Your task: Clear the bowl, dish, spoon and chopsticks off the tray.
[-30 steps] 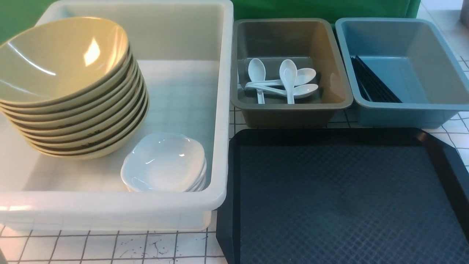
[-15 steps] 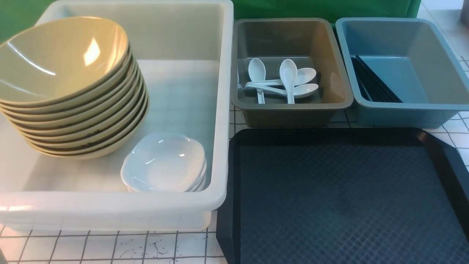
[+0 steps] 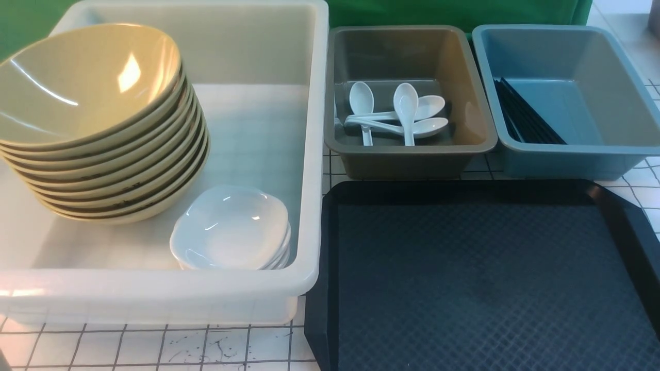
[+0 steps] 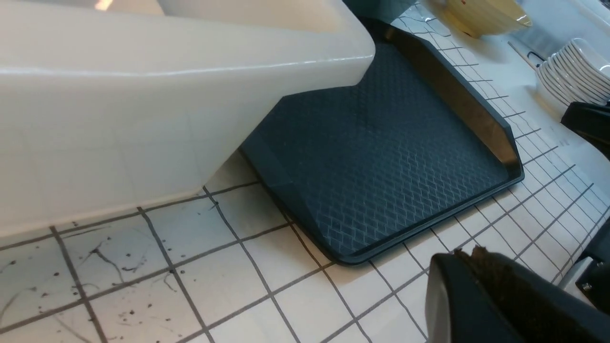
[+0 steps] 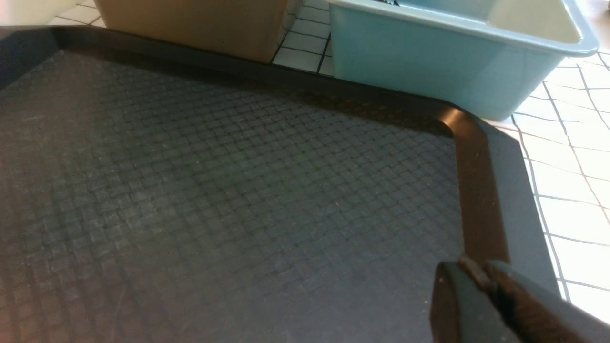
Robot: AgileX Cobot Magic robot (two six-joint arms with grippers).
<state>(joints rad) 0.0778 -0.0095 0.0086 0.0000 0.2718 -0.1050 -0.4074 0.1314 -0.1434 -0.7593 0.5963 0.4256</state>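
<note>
The black tray (image 3: 464,288) lies at the front right with nothing on it, and it shows bare in the left wrist view (image 4: 381,157) and the right wrist view (image 5: 214,190) too. A stack of olive-yellow bowls (image 3: 82,87) and a stack of small white dishes (image 3: 229,226) sit in the white tub (image 3: 154,293). Several white spoons (image 3: 405,111) lie in the grey bin (image 3: 412,159). Black chopsticks (image 3: 523,116) lean in the blue bin (image 3: 567,159). My left gripper (image 4: 469,251) hangs shut over the gridded table near the tray's front corner. My right gripper (image 5: 479,267) is slightly open and holds nothing, just above the tray's right rim.
The tub stands left of the tray, almost touching its edge; the two bins stand side by side just behind it. In the left wrist view another yellow bowl (image 4: 481,14) and a stack of white dishes (image 4: 572,66) stand on the table beyond the tray's far side.
</note>
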